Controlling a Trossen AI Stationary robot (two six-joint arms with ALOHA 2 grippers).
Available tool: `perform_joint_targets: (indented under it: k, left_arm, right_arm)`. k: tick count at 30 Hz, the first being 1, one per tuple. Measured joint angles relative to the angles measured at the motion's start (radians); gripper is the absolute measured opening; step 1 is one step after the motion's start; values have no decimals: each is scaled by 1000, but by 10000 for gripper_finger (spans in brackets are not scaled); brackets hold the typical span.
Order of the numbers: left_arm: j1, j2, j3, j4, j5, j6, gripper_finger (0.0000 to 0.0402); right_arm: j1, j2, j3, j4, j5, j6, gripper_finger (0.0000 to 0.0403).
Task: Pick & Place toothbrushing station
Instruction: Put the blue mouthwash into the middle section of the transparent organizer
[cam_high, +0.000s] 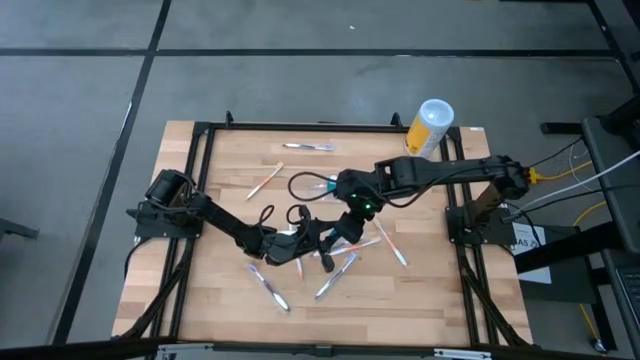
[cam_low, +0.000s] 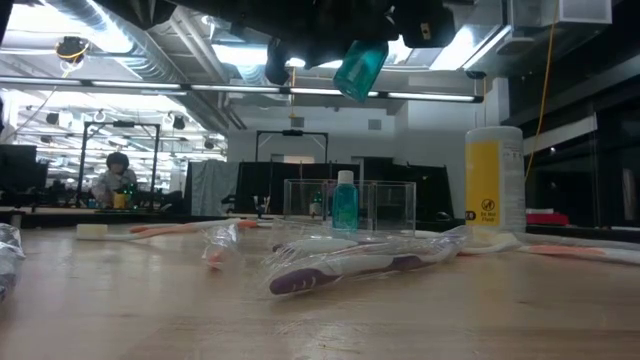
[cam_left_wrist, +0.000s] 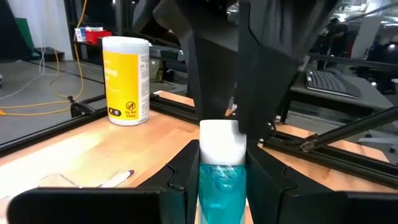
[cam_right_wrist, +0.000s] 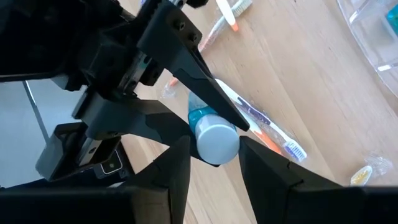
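The clear toothbrushing station (cam_high: 312, 185) stands on the table's middle with a teal bottle (cam_low: 344, 203) in it; no gripper touches it. It also shows in the low view (cam_low: 385, 203). My left gripper (cam_high: 303, 240) and my right gripper (cam_high: 348, 222) meet just near of the station. Both are shut on a second small teal bottle with a white cap (cam_left_wrist: 222, 168), held above the table (cam_low: 360, 68). My left gripper pinches the teal bottle's body (cam_left_wrist: 222, 186) between its two fingers, below the cap, coming from the table's left. The bottle is lifted clear of the table and tilted. My right gripper has the white cap (cam_right_wrist: 216, 144) between its two fingers (cam_right_wrist: 255, 158), coming from the table's right, end-on to the bottle. The cap fills the gap between them.
Several toothbrushes, some in clear wrappers, lie scattered over the wood (cam_high: 335, 275) around and under the grippers. A wrapped purple one (cam_low: 340, 270) lies close to the low camera. A yellow canister with a white lid (cam_high: 430, 125) stands at the far right.
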Motion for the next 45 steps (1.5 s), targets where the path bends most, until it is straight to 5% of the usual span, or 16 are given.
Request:
perform_joint_targets:
  k: [45]
  left_arm:
    - [-7,-1,0,-32,-10,-35,90]
  right_arm:
    - [0,9,0,15,-3,-7,119]
